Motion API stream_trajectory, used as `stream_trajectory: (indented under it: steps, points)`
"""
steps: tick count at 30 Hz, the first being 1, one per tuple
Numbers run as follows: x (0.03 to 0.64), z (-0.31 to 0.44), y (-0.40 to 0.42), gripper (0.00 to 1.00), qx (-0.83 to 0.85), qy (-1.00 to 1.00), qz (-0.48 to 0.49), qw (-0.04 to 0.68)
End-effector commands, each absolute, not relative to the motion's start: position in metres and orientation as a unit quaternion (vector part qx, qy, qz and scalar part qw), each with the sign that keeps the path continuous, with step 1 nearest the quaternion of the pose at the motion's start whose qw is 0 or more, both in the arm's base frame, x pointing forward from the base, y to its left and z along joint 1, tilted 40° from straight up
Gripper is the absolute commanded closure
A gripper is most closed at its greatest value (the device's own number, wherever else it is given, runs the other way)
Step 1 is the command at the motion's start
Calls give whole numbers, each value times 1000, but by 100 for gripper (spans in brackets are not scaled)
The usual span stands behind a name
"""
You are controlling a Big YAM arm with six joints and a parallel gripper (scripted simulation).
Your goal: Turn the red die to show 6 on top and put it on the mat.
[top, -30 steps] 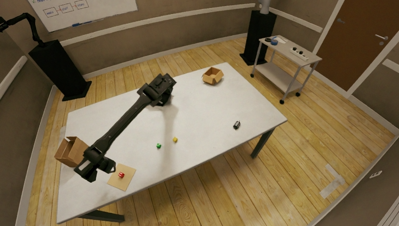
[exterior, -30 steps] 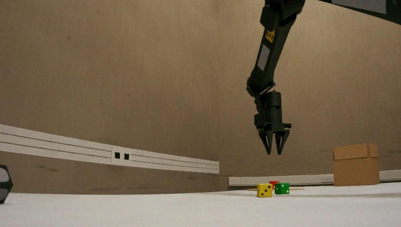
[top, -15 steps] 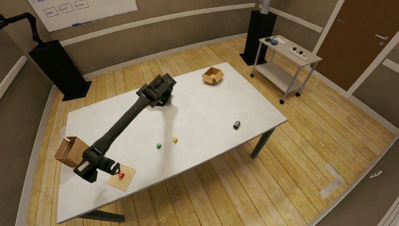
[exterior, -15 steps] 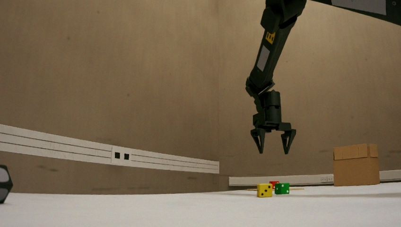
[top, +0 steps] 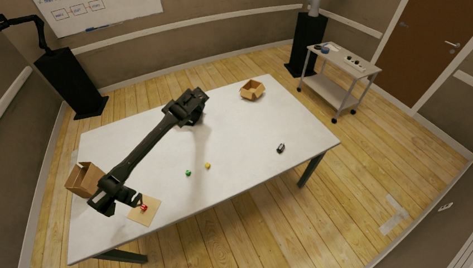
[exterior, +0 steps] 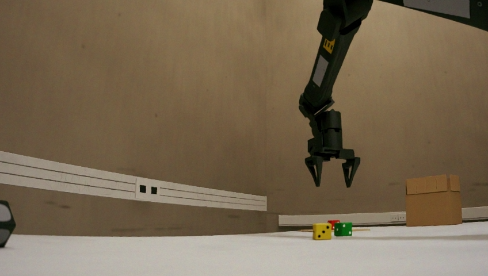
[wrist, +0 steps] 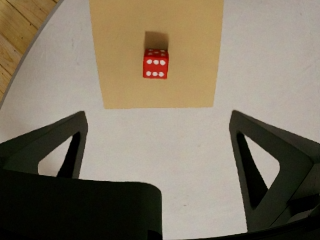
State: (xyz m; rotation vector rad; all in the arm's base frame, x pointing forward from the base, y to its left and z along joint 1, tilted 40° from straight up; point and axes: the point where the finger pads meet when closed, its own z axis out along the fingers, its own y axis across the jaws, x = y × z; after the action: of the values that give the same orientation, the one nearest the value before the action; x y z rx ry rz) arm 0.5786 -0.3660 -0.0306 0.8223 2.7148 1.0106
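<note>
The red die (top: 143,207) (exterior: 333,223) (wrist: 155,68) lies on the tan mat (top: 149,219) (wrist: 117,92), inside the edges that show, and looks flat. In the wrist view its large face, which looks like the top, has six white pips in two rows; a narrow side face shows above it. My gripper (exterior: 333,187) (wrist: 158,118) is wide open and empty, fingers pointing down, well above the table. The green die (top: 188,172) (exterior: 343,229) and yellow die (top: 207,165) (exterior: 321,231) sit apart on the table and look flat. Their top numbers are not readable.
A tall cardboard box (top: 89,181) (exterior: 434,208) stands near the mat, close to the arm's wrist in the top view. A smaller open box (top: 252,89) stands at the far corner. A small dark object (top: 280,148) (exterior: 4,223) lies toward the table's other end.
</note>
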Motion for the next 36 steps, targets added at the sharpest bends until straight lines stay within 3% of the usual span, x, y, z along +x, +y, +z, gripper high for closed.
stream_trajectory:
  steps: [1,36]
  points:
    - [593,6,-384,0,256,907,319,100]
    - [568,35,-419,0,267,904,317,101]
